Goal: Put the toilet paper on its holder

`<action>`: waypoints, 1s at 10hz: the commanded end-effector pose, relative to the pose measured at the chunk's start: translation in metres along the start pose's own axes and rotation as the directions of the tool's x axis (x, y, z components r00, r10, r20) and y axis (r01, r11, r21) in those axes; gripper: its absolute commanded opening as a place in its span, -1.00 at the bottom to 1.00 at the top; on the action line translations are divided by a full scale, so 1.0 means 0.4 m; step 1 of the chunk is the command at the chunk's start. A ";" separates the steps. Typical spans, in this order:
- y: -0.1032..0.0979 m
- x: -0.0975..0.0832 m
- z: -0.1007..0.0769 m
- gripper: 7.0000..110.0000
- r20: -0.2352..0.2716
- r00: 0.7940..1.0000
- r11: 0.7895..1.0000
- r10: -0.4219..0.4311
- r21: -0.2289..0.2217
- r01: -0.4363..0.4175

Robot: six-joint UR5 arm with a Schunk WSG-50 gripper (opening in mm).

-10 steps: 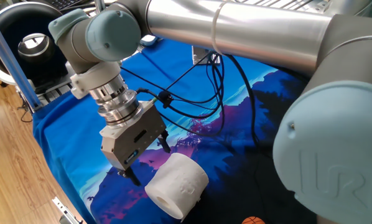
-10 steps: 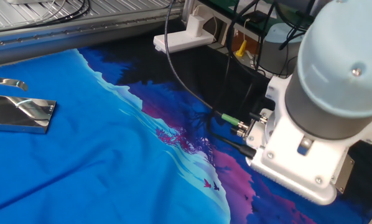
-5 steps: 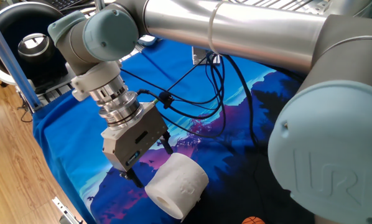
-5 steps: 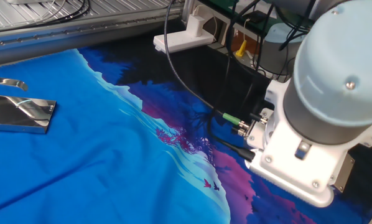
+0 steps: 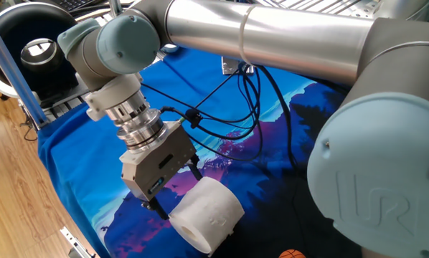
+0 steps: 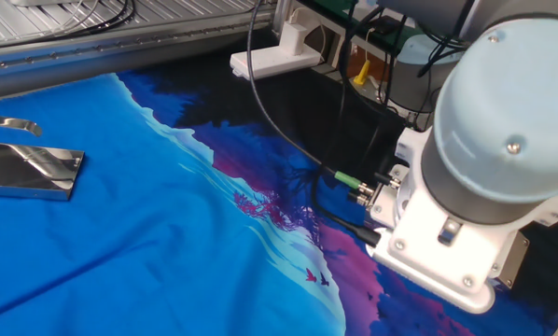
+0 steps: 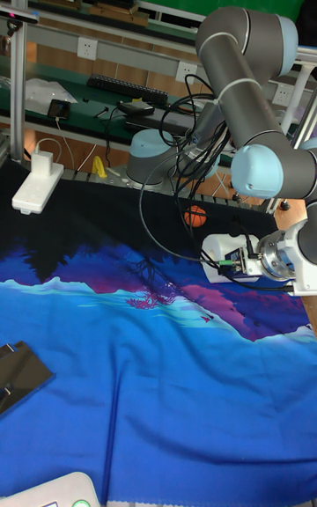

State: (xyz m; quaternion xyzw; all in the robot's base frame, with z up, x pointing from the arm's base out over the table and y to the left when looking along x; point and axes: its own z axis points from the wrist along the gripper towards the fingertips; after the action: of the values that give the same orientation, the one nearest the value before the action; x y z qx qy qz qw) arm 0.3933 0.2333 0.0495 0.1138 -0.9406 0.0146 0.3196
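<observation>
The toilet paper (image 5: 207,213), a plump white roll, lies on its side on the blue cloth near the table's front edge in one fixed view. My gripper (image 5: 176,190) is open just left of the roll and tilted down. One black finger (image 5: 193,167) is at the roll's far end and the other (image 5: 157,208) is at its near end. Whether they touch the roll I cannot tell. The holder (image 6: 32,170), a shiny silver stand with a flat base, sits far off at the cloth's other end, also seen dark at holder (image 7: 18,375). The gripper body (image 6: 442,257) hides the roll in the other fixed view.
A large black ring-shaped device (image 5: 21,32) stands beyond the table's corner. Black cables (image 5: 232,107) trail over the cloth behind the gripper. A white power strip (image 6: 274,58) lies at the back. An orange ball (image 7: 195,216) rests near the arm's base.
The gripper has crept a little down and to the right, closer against the roll. The roll has shifted slightly to the right; the holder has stayed where it was.
</observation>
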 end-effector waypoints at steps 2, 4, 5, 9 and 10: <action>-0.001 0.016 0.007 0.57 -0.026 1.000 1.000 0.000 -0.009 0.000; -0.005 0.021 0.009 0.57 -0.035 0.999 1.000 0.005 -0.006 -0.005; -0.012 0.022 0.010 0.57 -0.038 0.999 1.000 0.009 0.000 -0.009; -0.013 0.020 0.008 0.57 -0.036 0.999 0.999 0.035 0.006 -0.035; -0.012 0.019 0.008 0.57 -0.036 0.998 0.999 0.045 0.007 -0.045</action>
State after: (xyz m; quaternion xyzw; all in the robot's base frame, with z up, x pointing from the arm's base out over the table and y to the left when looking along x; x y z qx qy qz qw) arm 0.3862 0.2240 0.0504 0.1020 -0.9361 0.0289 0.3353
